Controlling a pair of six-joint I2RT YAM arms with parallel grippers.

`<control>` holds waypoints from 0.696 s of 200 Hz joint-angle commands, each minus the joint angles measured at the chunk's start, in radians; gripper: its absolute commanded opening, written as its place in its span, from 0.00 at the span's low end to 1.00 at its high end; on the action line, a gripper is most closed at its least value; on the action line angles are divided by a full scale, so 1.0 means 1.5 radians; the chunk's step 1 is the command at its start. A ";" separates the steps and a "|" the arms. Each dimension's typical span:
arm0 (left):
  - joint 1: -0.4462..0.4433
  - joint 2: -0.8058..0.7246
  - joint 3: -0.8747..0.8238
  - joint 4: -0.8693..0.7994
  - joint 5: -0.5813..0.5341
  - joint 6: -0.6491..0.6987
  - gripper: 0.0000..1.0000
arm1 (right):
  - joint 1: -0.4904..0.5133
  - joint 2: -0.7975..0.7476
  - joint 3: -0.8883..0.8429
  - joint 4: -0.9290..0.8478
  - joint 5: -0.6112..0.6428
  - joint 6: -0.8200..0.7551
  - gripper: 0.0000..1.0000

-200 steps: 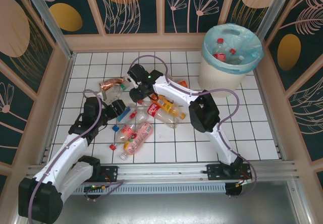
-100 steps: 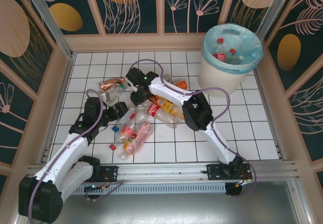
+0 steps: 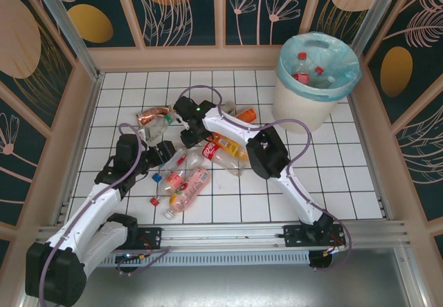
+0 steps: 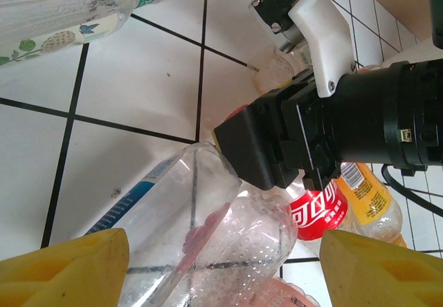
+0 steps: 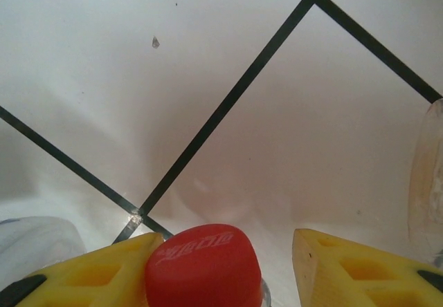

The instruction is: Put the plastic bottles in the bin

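— Which step now?
— Picking up: your right fingers stand open around a red-capped bottle, left fingers open well above a clear bottle on the table. Close, lift, carry to the bin, far right

You see clear, shiny plastic bottles on smooth white tiles that gleam. The red cap looks smooth and a bit dull. The bin wears a thin, crinkly plastic bag.
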 commanded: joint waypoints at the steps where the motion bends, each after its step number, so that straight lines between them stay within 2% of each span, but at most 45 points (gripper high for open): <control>1: 0.002 -0.003 -0.004 0.000 0.005 0.015 0.73 | -0.006 0.016 0.035 -0.026 0.004 -0.015 0.49; 27: 0.003 -0.003 0.013 -0.010 0.003 0.021 0.73 | -0.006 0.009 0.058 -0.035 0.008 -0.017 0.39; 43: 0.003 -0.004 0.033 -0.016 -0.004 0.031 0.73 | -0.006 -0.011 0.073 -0.040 0.038 -0.022 0.34; 86: 0.003 0.009 0.116 0.006 -0.004 0.058 0.72 | -0.006 -0.120 0.089 -0.019 0.105 -0.026 0.32; 139: 0.002 0.108 0.298 0.100 0.071 0.090 0.69 | -0.016 -0.256 0.115 0.020 0.130 -0.030 0.26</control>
